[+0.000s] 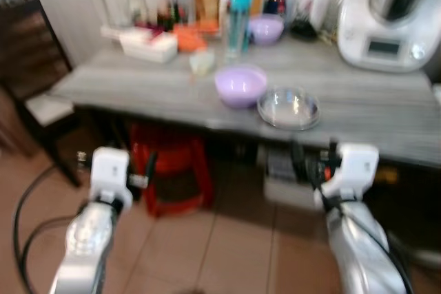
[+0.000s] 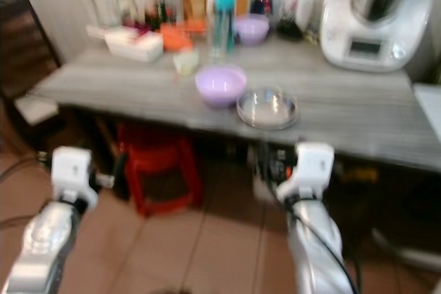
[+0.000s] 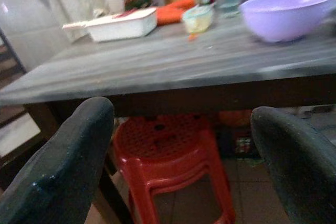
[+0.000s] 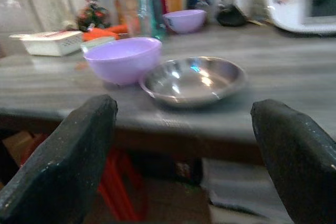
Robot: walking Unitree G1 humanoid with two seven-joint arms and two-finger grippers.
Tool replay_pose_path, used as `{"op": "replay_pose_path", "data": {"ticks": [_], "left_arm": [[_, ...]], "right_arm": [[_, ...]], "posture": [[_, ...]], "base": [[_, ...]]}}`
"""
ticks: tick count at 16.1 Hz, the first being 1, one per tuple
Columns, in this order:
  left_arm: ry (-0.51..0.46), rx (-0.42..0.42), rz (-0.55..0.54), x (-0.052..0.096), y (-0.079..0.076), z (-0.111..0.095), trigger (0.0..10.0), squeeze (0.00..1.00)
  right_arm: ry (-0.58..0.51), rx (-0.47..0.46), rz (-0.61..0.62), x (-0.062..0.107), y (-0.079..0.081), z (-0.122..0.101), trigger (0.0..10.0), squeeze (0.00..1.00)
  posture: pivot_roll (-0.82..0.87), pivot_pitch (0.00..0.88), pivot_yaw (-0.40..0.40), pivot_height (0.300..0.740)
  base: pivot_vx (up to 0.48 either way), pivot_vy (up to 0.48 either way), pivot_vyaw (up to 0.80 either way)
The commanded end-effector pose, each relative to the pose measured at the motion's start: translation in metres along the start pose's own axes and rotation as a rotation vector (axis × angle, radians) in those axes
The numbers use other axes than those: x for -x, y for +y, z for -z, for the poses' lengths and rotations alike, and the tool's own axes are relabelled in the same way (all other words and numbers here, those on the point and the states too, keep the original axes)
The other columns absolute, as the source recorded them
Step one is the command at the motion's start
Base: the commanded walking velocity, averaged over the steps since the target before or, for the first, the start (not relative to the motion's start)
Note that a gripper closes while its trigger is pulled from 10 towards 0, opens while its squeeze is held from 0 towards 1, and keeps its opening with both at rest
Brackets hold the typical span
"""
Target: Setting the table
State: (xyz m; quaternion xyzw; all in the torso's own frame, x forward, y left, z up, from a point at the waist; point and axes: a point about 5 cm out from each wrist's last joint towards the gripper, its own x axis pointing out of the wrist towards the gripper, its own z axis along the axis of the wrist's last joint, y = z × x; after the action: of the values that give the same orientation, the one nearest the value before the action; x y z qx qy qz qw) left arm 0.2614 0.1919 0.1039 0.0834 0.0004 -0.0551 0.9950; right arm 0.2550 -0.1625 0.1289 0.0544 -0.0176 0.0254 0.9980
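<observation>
Through my head camera the picture is blurred. A grey wooden table [image 1: 172, 91] runs across the middle of the frame. Near its front edge, just right of centre, sits a lilac bowl [image 1: 240, 85], and a shallow metal bowl [image 1: 289, 107] lies just beside it to the right, touching or nearly so. Behind them, along the top of the frame, stand a teal bottle [image 1: 238, 18], a second lilac bowl [image 1: 266, 29], a white tray [image 1: 148, 45] at upper left and a white kitchen machine [image 1: 389, 22] at upper right. A red plastic stool [image 1: 172, 170] stands under the table, left of centre. My left arm rises at lower left and my right arm at lower right, both below the table edge.

In my left wrist view, my left gripper [image 3: 181, 166] is spread wide and holds nothing; its two black fingers [image 3: 63, 171] stand at the lower corners. Between them I see the red stool, with the table edge above it and the lilac bowl at upper right.

In my right wrist view, my right gripper [image 4: 184, 161] is also wide open and empty, with a finger in each lower corner. The metal bowl [image 4: 193, 80] lies at centre frame near the table's front edge, and the lilac bowl [image 4: 123, 59] is just left of it.
</observation>
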Motion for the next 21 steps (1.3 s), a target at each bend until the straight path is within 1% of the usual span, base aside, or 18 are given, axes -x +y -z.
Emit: {"op": "replay_pose_path", "data": {"ticks": [1,4,7,8,13,14,17,21], "left_arm": [[-0.017,-0.018,0.001,-0.002,0.003,-0.004,10.0,0.00],[-0.023,-0.008,0.012,-0.003,0.002,-0.004,10.0,0.00],[-0.041,0.013,0.039,-0.004,-0.002,-0.006,10.0,0.00],[-0.040,0.015,0.042,-0.004,-0.003,-0.006,10.0,0.00],[-0.048,0.008,0.082,-0.006,-0.011,-0.008,10.0,0.00],[-0.049,0.012,0.092,-0.006,-0.013,-0.008,10.0,0.00],[-0.051,0.020,0.108,-0.007,-0.016,-0.008,10.0,0.00],[-0.053,0.024,0.127,-0.007,-0.018,-0.009,10.0,0.00]], "right_arm": [[-0.016,-0.016,0.000,-0.001,0.001,-0.004,10.0,0.00],[-0.016,-0.018,-0.001,-0.002,0.001,-0.004,10.0,0.00],[-0.014,-0.025,-0.005,-0.002,0.002,-0.004,10.0,0.00],[-0.009,-0.048,0.000,-0.003,0.002,-0.003,10.0,0.00],[0.001,-0.050,0.004,-0.007,0.000,-0.003,10.0,0.00],[0.001,-0.052,0.004,-0.008,0.000,-0.002,10.0,0.00],[-0.005,-0.051,0.000,-0.010,0.000,-0.003,10.0,0.00],[-0.001,-0.047,-0.003,-0.011,0.000,-0.003,10.0,0.00]], "posture": [[0.00,0.000,0.026,0.740],[0.00,0.000,0.025,0.740],[0.00,0.000,0.023,0.740],[0.00,0.000,0.023,0.740],[0.00,0.000,0.018,0.740],[0.00,0.000,0.019,0.740],[0.00,0.000,0.018,0.740],[0.00,0.000,0.016,0.740]], "base": [[-0.322,0.000,0.00],[-0.300,0.000,0.00],[0.000,0.000,0.00],[0.000,0.000,0.00],[0.000,0.000,0.00],[0.000,0.000,-0.49],[0.000,0.000,0.00],[0.000,-0.334,-0.10]]}}
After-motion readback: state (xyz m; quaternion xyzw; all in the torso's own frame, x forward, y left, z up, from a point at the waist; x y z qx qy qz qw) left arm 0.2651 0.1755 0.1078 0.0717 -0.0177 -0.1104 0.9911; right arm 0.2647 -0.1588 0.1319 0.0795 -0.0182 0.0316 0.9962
